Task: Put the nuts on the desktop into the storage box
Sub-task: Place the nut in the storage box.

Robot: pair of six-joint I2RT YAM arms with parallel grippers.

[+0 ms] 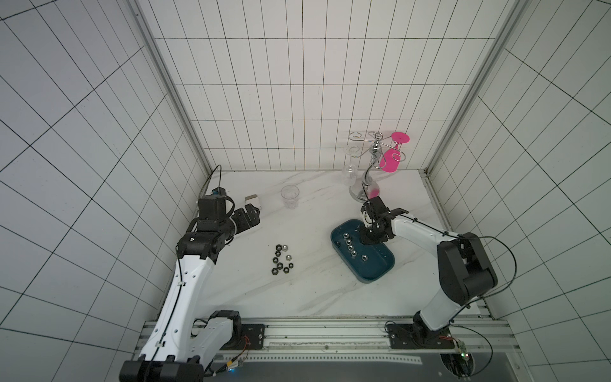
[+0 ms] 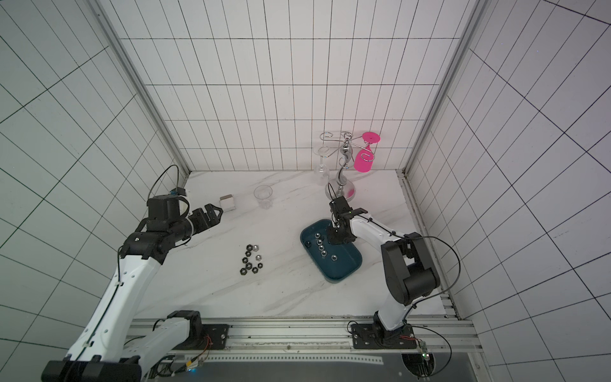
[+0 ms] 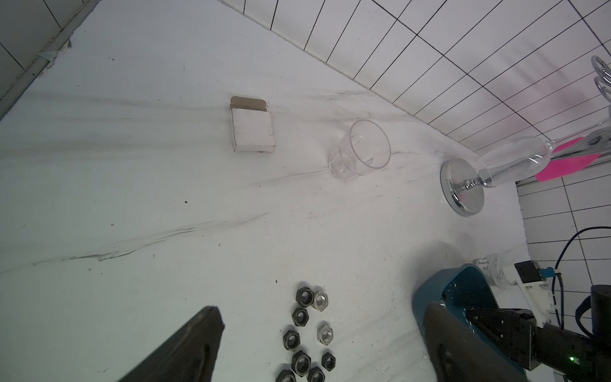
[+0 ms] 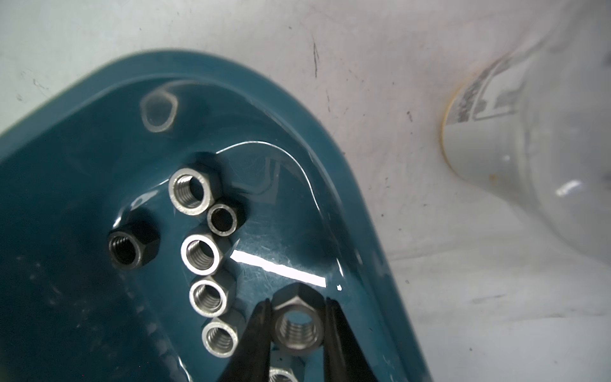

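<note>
— How many are out on the table?

— I count 9 nuts (image 1: 278, 265) on the desktop (image 1: 314, 291), bunched in 1 cluster between my 2 arms: 7 black, 2 silver.

— And in the box?

— At least 6 lie in the storage box (image 1: 377, 268), mostly silver and most of them in a row. 1 more, the held nut (image 4: 297, 325), is pinched between the fingers of my right gripper (image 4: 298, 300), just above the box floor at its far end.

— Your left side?

— My left gripper (image 1: 255, 215) hangs over the desktop with its jaws spread wide, holding nothing, near 1 white carton (image 1: 253, 200).

— What else is around?

— 1 clear tumbler (image 1: 290, 195) and 1 chrome rack (image 1: 363, 193) carrying 2 glasses: 1 clear stemmed glass (image 1: 349, 175) and 1 pink stemmed glass (image 1: 390, 162). 1 white jar (image 4: 496, 132) sits just beside the box's far rim. In both top views my right gripper mostly hides it, along with that end of the box.
</note>
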